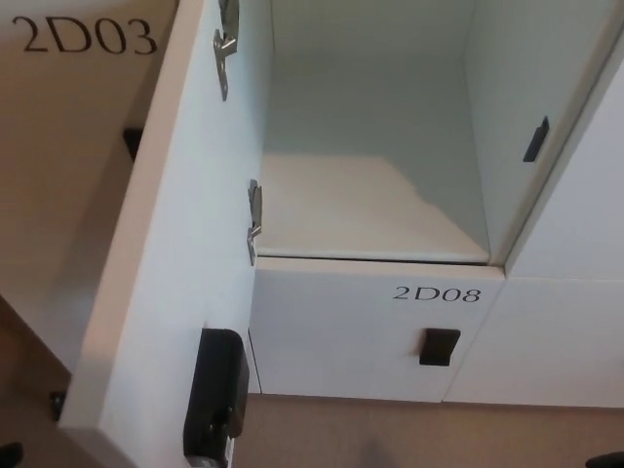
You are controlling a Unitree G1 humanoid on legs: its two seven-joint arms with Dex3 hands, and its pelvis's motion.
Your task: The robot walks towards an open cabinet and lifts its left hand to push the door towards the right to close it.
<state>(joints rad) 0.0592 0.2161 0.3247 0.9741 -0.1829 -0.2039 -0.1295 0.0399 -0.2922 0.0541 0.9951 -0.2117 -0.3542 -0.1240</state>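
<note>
While only a bit of each robot hand shows, their fingers cannot be judged, and the cabinet door (161,244) stands wide open at left.
Its inner face carries two metal hinges (253,220) and a black lock box (215,395); the cabinet (375,210) sits above a drawer marked 2D08 (375,331).

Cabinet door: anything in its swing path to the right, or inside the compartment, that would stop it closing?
Nothing visible. The door stands open on the left, and the compartment it swings toward looks empty, its shelf bare. Only a bit of each robot hand is in view, so little can be said about that side.
</note>
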